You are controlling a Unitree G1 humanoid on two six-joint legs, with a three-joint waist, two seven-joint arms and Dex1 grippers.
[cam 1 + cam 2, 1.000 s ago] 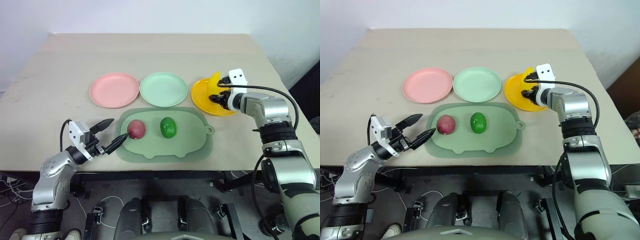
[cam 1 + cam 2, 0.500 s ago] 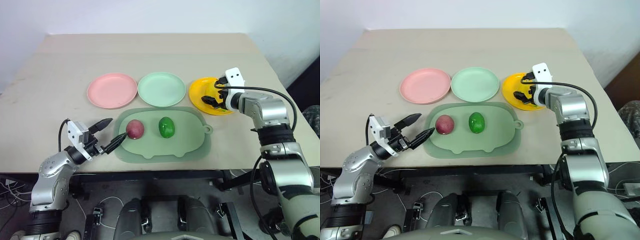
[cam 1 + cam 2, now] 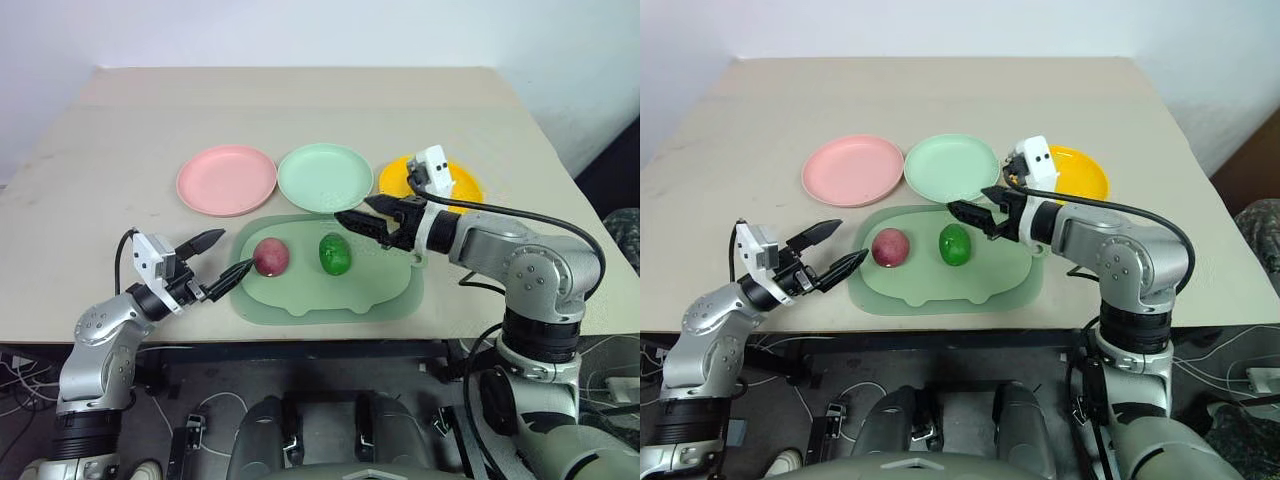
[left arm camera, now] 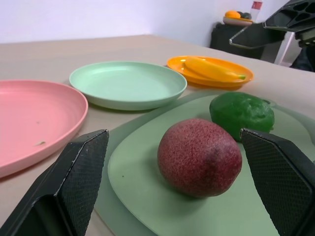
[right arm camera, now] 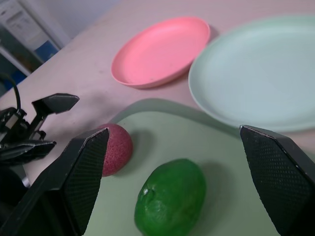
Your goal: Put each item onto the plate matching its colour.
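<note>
- While the tray [image 3: 330,285] lies near the front edge of the table [image 3: 300,110], the left gripper [image 3: 222,258] sits just off the tray's 9 o'clock edge, fingers spread wide and holding nothing, pointed at the red fruit [image 3: 271,257].
- The pink plate [image 3: 226,180] lies at 11 o'clock from the tray, bare.
- The red fruit rests on the tray's left half, its near side just beside the left gripper's lower fingertip.
- The green fruit [image 3: 335,254] lies on the tray at 3 o'clock from the red one, close but apart.
- The mint plate [image 3: 325,177] lies at 12 o'clock from the tray, bare.
- The right gripper [image 3: 362,222] hovers over the tray's 1 o'clock corner, fingers parted and empty, aimed toward the green fruit.
- The yellow plate [image 3: 1080,172] lies at 2 o'clock from the tray, with the banana [image 4: 211,69] on it.
</note>
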